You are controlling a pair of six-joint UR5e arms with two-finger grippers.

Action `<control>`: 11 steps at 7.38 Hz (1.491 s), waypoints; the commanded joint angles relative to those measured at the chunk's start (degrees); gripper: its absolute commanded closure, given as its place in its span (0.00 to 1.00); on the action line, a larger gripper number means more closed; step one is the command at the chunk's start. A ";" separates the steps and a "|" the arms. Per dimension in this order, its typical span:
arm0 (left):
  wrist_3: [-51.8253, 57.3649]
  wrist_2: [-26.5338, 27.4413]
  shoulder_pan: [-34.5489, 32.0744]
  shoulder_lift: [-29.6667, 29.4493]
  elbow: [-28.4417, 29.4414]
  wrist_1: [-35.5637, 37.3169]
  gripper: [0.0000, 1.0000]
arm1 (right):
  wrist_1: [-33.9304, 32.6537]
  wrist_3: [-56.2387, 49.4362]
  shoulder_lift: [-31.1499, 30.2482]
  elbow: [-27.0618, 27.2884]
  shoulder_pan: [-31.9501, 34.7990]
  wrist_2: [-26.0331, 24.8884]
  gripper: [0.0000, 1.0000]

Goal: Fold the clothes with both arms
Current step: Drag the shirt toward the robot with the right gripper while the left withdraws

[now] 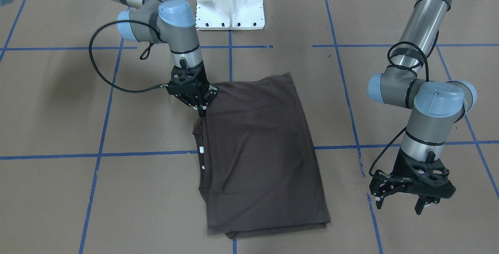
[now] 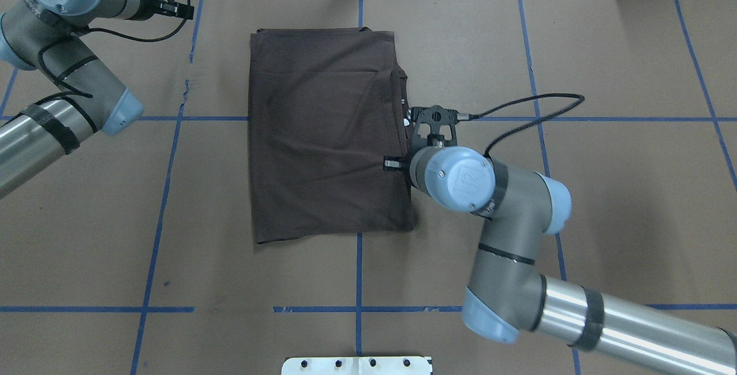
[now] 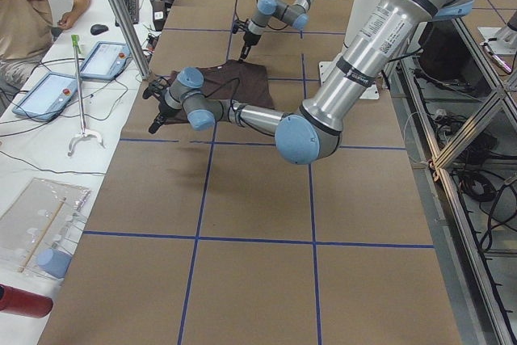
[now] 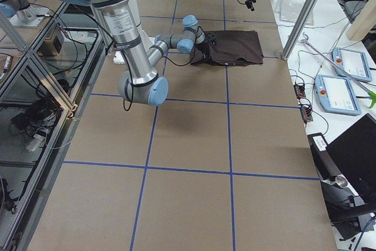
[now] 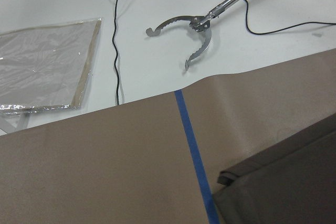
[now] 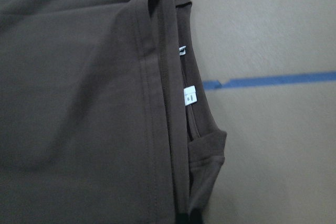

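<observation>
While lying folded at frame centre: dark grey-brown short-sleeved T-shirt (image 1: 257, 144), likely soft, light, limp; best taken at layered corners; black right gripper (image 1: 201, 109), seemingly pinched onto collar-side edge; black left gripper (image 1: 398, 205), lower right, spread wide, empty.

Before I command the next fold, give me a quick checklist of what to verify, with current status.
1. Right gripper shut on the T-shirt at its collar-side edge: ok.
2. Number of layers caught in that pinch: cannot tell.
3. Left gripper open: ok.
4. Left gripper on the cloth: not ok, it hangs over bare table beside the shirt.
5. T-shirt lies as a flat folded rectangle: ok.
</observation>
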 commanded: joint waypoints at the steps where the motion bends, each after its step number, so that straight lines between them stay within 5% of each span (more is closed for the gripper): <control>1: -0.18 -0.09 0.35 0.00 -0.19 -0.04 0.00 | -0.23 0.29 -10.88 10.77 -6.31 -5.40 1.00; 2: -0.88 -0.18 0.44 0.00 -0.54 0.05 0.00 | -0.32 0.46 -11.70 11.41 -6.77 -5.50 0.85; 3: -1.23 -4.71 0.44 0.08 -1.06 0.31 0.00 | -0.23 0.47 -12.57 11.42 -6.77 -5.77 0.01; 4: -1.93 -11.71 0.62 1.39 -3.77 0.84 0.00 | 0.38 0.38 -14.41 13.42 -6.69 -5.07 0.00; 7: -23.37 -11.53 11.90 16.74 -28.85 0.76 0.00 | 2.13 5.79 -20.30 21.94 -6.69 -1.21 0.00; 10: -46.34 1.10 29.57 24.42 -41.13 0.76 0.00 | 18.89 7.32 -28.39 21.70 -6.77 -1.28 0.00; 11: -57.98 7.66 35.80 24.69 -41.76 0.84 0.26 | 18.93 7.49 -28.49 21.53 -6.77 -1.37 0.00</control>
